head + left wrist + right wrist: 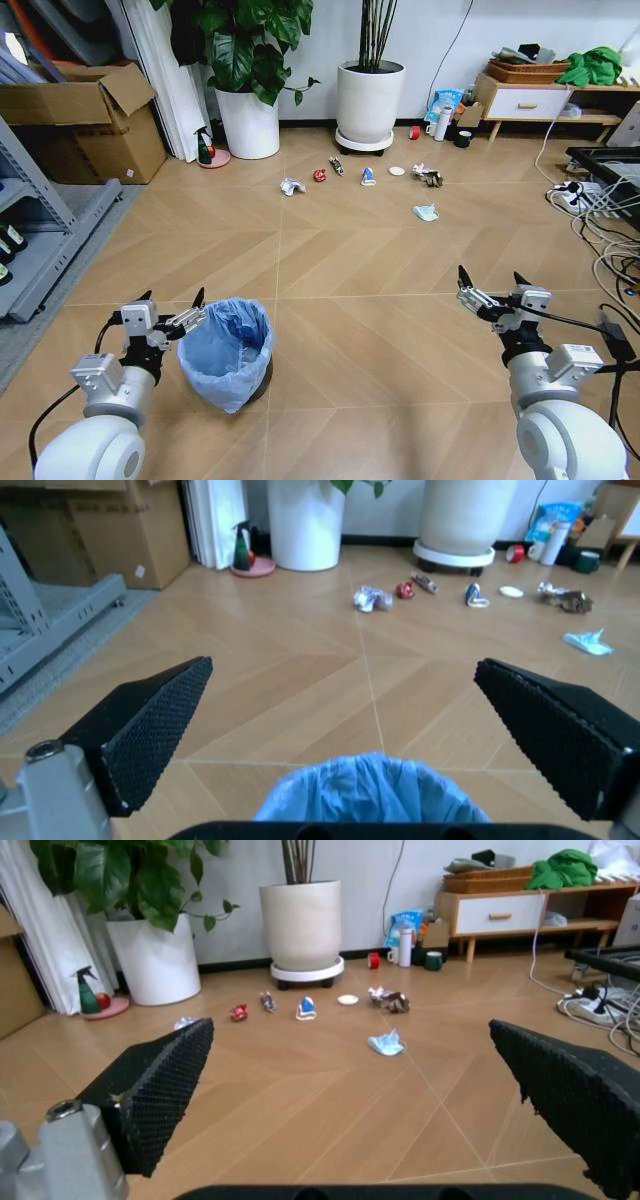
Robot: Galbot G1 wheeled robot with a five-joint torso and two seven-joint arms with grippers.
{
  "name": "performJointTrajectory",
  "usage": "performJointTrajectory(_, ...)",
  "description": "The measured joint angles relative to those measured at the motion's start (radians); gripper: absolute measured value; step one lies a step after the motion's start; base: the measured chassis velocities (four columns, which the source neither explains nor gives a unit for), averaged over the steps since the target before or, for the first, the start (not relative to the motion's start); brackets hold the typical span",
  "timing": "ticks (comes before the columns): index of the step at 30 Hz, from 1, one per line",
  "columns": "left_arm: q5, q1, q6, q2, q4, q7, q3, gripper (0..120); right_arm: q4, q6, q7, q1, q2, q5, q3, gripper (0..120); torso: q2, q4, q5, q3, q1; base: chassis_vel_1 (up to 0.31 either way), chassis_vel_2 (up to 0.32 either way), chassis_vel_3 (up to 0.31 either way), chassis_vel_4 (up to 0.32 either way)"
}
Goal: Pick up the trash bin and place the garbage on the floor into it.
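Tan chevron-tiled floor (330,260) is carrying the small round blue-bagged trash bin (230,352), with the wide-open, empty left gripper (172,307) hovering beside its rim, seemingly lining up a grasp, while scattered garbage (368,177) is lying far off near the white pots and the open right gripper (492,287) is waiting.

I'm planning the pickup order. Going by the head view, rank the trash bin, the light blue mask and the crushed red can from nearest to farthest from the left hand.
1. Trash bin: right beside the open left hand, just to its right.
2. Light blue mask: mid-floor, ahead and well to the right.
3. Crushed red can: farther back, in the litter row near the plant pots.
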Motion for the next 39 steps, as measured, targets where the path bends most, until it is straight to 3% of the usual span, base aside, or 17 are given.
performJointTrajectory(7, -0.037, -0.015, 0.06, 0.038, 0.021, -0.006, 0.001, 100, 0.0, 0.0, 0.0, -0.003, -0.004, 0.0, -0.004, 100, 0.0, 0.0, 0.0, 0.0, 0.0, 0.0, 0.0, 0.0, 0.0)
performJointTrajectory(14, -0.125, -0.06, 0.172, 0.097, 0.088, -0.029, 0.012, 100, -0.001, 0.0, 0.0, -0.005, -0.011, 0.0, -0.007, 100, 0.0, 0.0, -0.0001, 0.0, 0.0, 0.0, 0.0, 0.0, 0.0)
performJointTrajectory(22, -0.225, -0.142, 0.249, 0.174, 0.226, -0.038, 0.043, 100, -0.01, 0.0, 0.0, -0.007, -0.014, -0.002, -0.012, 100, 0.0, 0.0001, -0.0002, 0.0, 0.0, 0.0, 0.0, 0.0, 0.0)
performJointTrajectory(39, -0.289, -0.361, 0.317, 0.235, 0.479, -0.017, 0.155, 100, -0.037, 0.005, 0.0, 0.0, -0.006, -0.011, -0.013, 100, 0.0, 0.0, 0.0, 0.0, 0.0, 0.0, 0.0, 0.0, 0.0)
